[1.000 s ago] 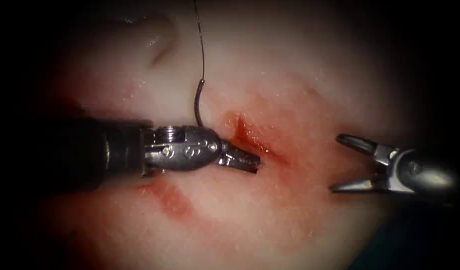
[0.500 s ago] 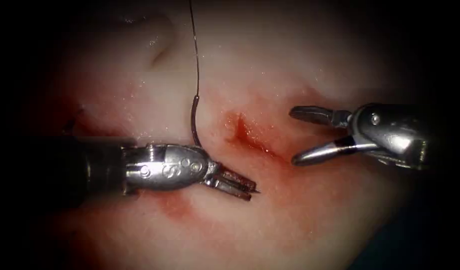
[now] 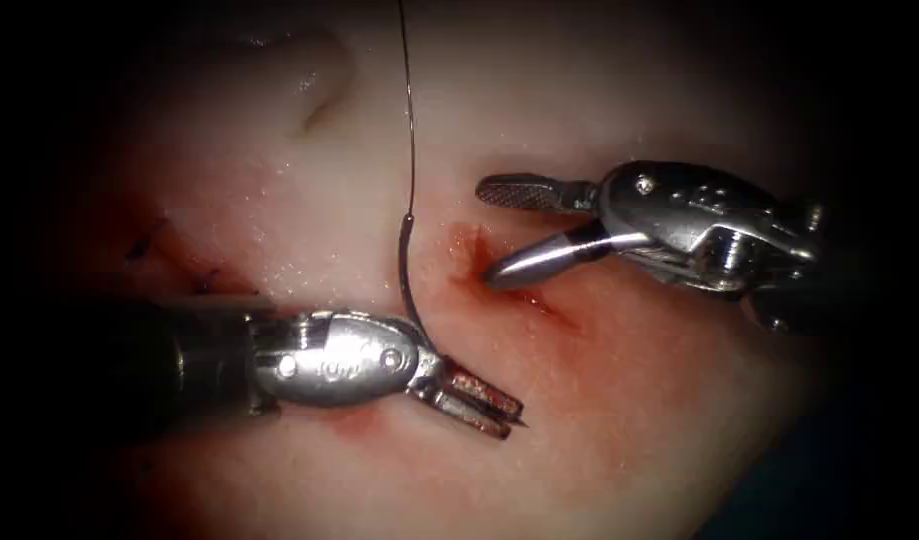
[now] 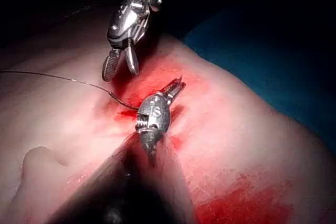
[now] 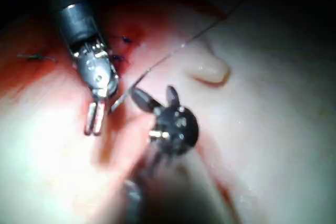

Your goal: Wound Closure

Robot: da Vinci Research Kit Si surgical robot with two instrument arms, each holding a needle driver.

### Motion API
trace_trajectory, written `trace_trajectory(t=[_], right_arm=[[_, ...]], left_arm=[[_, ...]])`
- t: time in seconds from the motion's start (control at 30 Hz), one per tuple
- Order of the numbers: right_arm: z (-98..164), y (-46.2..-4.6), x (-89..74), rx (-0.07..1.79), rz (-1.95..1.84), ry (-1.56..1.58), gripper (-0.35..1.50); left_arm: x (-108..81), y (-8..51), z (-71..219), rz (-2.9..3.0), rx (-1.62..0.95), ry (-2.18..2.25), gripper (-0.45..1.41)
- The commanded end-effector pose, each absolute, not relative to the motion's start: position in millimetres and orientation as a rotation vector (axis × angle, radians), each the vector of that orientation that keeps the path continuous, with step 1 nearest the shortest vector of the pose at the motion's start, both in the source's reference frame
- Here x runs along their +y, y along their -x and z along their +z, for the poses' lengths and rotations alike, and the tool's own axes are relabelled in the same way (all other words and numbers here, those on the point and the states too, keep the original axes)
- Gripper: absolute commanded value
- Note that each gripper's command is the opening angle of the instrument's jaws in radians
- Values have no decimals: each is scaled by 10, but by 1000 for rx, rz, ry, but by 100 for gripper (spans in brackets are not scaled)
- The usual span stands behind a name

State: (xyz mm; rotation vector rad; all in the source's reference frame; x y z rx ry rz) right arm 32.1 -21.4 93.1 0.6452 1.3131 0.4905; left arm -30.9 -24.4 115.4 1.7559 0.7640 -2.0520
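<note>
Left tool [image 3: 476,396] clamping the needle [image 3: 407,270] near its tip, seemingly clear of the tissue [image 3: 619,420] left of the cut [image 3: 509,280]; right tool [image 3: 499,232] hovering agape, holding nothing; keeping thread [image 3: 407,90] slack is advisable.

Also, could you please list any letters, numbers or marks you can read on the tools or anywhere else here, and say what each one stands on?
"S": on the body of the left tool, read in the left wrist view at.
Engraved mark on the same body in the endoscope view: too blurred to read.
Right tool, with its jaws open: no readable mark.
Needle, thread, tissue: no text.
</note>
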Motion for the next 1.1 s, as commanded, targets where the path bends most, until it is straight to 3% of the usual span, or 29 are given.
trace_trajectory(t=[0.03, 0.83, 0.9, 1.0, 1.1], right_arm=[[936, -334, -216, 1316, 494, -653, 64], [947, -364, -224, 1392, 589, -779, 54], [947, -366, -224, 1392, 591, -777, 37], [949, -368, -224, 1392, 590, -776, -35], [952, -368, -226, 1392, 585, -775, -35]], left_arm=[[-248, 315, 1159, -2035, 767, -1754, -45], [-257, 320, 1153, -1948, 791, -1746, -45], [-257, 320, 1153, -1945, 792, -1745, -45], [-258, 321, 1152, -1943, 791, -1745, -45], [-257, 321, 1150, -1946, 789, -1747, -45]])
